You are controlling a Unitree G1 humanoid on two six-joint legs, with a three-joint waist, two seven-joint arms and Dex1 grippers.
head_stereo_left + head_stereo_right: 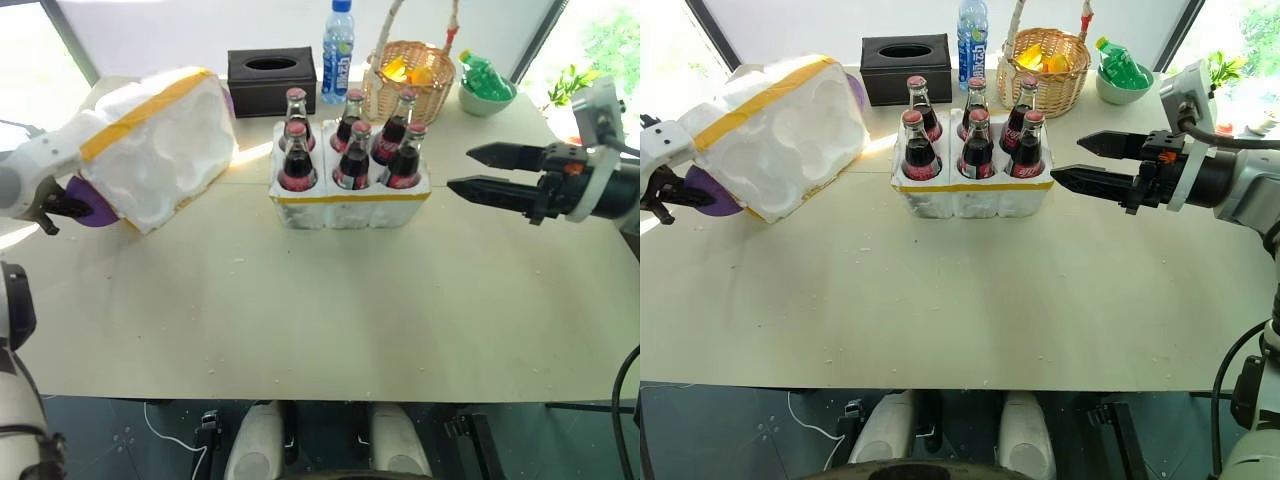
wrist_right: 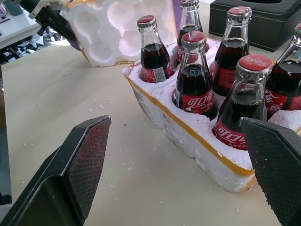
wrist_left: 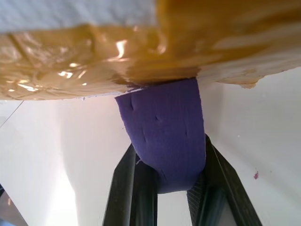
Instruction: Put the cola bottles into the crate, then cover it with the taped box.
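Observation:
Several cola bottles [image 1: 352,158] with red caps stand upright in the wells of the crate [image 1: 350,206], a low white foam tray with a yellow band, at the table's middle back. The taped box [image 1: 160,140] is tilted on the left of the table, its moulded hollows facing the crate. A purple tab [image 3: 164,127] sticks out from under its taped edge. My left gripper [image 1: 58,205] is shut on that tab. To the right of the crate, my right gripper [image 1: 460,168] hovers open with its pads [image 2: 87,157] wide apart, pointing at the bottles and holding nothing.
Behind the crate stand a black tissue box [image 1: 271,80], a blue-labelled water bottle [image 1: 337,40] and a wicker basket [image 1: 408,82]. A green bowl [image 1: 487,92] sits at the back right. Bare tabletop [image 1: 320,310] stretches from the crate to the front edge.

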